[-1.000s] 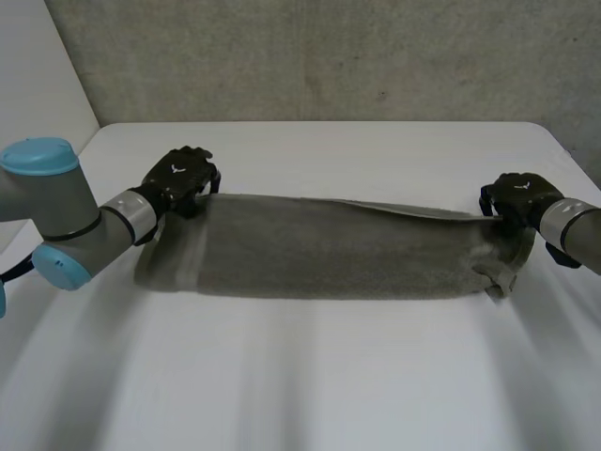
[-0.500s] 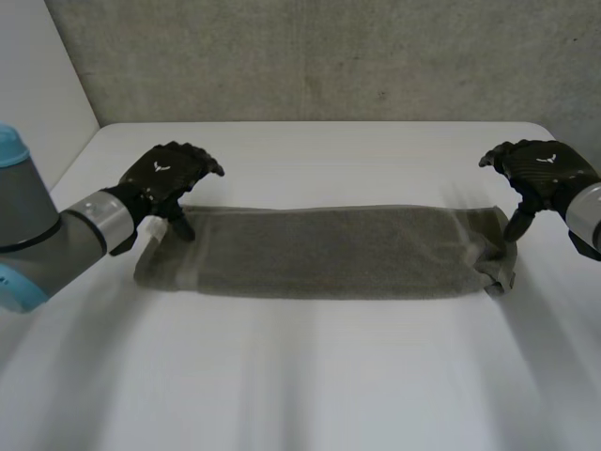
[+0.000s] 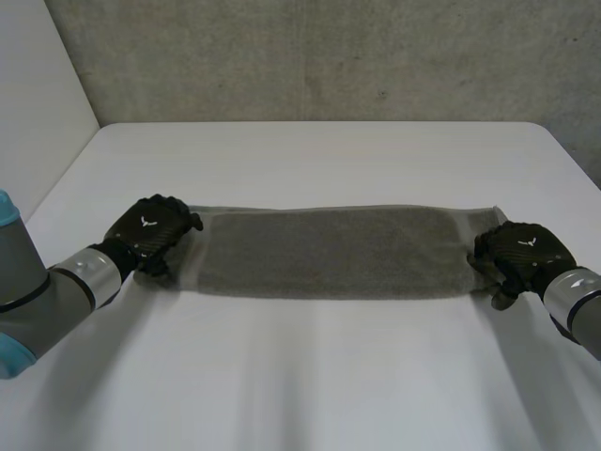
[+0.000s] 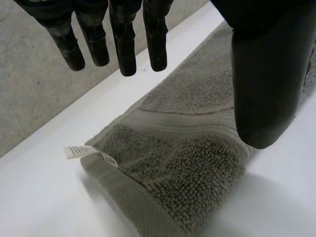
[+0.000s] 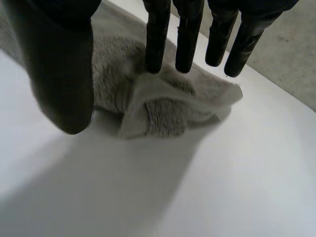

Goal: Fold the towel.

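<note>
The white table (image 3: 319, 376) stands before a grey wall (image 3: 319, 56), and on it the grey towel (image 3: 329, 249) lies as a long folded strip, flat, running from one side to the other in the middle of the table. The left arm (image 3: 38, 301) and the right arm (image 3: 577, 305) reach in from the near corners, one to each short end of the strip. The left hand (image 3: 150, 235) is over the left end; in its wrist view the fingers (image 4: 126, 44) and thumb are straight and spread above the cloth and hold nothing. The right hand (image 3: 516, 254) is over the right end, where the towel is bunched into a crumpled lump; its fingers (image 5: 187, 34) are also straight and apart, their tips at the lump, and it cannot be told if they touch it. A small white label (image 4: 81, 150) sticks out from the towel's left end.
</note>
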Action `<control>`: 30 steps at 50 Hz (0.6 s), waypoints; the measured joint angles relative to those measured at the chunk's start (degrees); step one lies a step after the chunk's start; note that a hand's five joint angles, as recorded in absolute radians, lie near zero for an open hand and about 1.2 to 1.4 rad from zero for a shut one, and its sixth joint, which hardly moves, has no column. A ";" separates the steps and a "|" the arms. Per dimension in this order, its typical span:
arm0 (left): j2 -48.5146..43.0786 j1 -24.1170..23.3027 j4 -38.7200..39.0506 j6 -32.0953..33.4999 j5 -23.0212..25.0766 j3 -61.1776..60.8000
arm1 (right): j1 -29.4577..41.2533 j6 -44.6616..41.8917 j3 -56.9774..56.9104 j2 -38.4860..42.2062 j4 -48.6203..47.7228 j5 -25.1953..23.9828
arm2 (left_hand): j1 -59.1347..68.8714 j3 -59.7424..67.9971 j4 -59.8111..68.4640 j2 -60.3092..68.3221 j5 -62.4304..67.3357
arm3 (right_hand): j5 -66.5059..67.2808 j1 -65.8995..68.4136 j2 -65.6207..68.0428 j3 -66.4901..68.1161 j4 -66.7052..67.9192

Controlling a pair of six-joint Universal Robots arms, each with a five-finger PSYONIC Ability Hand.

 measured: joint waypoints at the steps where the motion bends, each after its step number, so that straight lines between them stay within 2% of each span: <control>1: -0.09 -0.06 0.05 0.07 -0.32 0.03 | 0.02 -0.14 0.01 0.32 -0.53 0.36 | 0.76 0.00 0.00 0.74 0.72 | 0.92 0.80 0.82 0.00 0.00; 10: -1.90 -0.34 0.51 0.13 -3.01 0.75 | -0.02 -4.10 -0.54 3.69 -4.00 2.94 | 10.58 0.00 0.00 9.46 9.14 | 11.01 11.89 11.29 0.00 0.00; 13: -2.66 -0.31 0.53 0.12 -3.26 1.03 | -0.37 -4.99 -0.77 4.32 -4.13 2.97 | 15.29 0.00 0.00 14.27 13.65 | 22.75 24.14 24.04 0.00 0.00; 17: -3.48 -0.22 0.55 0.12 -3.41 1.53 | -0.93 -5.47 -0.91 4.52 -4.05 2.55 | 29.87 0.00 0.00 28.61 27.65 | 40.22 40.33 38.76 0.00 0.00; 22: -3.87 -0.09 0.67 0.13 -3.46 2.07 | -1.33 -6.19 -1.00 4.22 -4.09 1.97 | 48.13 0.00 0.00 48.09 46.79 | 41.61 40.81 39.02 0.00 0.00; 24: -4.09 -0.01 0.70 0.15 -3.49 2.36 | -1.61 -7.13 -1.03 4.04 -4.27 1.80 | 49.22 0.00 0.00 51.69 50.54 | 41.61 40.81 39.02 0.00 0.00; 30: -4.92 0.45 0.49 0.71 -3.64 3.02 | -3.86 -11.56 -1.20 3.49 -4.83 1.38 | 50.80 0.00 0.00 51.98 51.77 | 41.61 40.77 39.02 0.00 0.00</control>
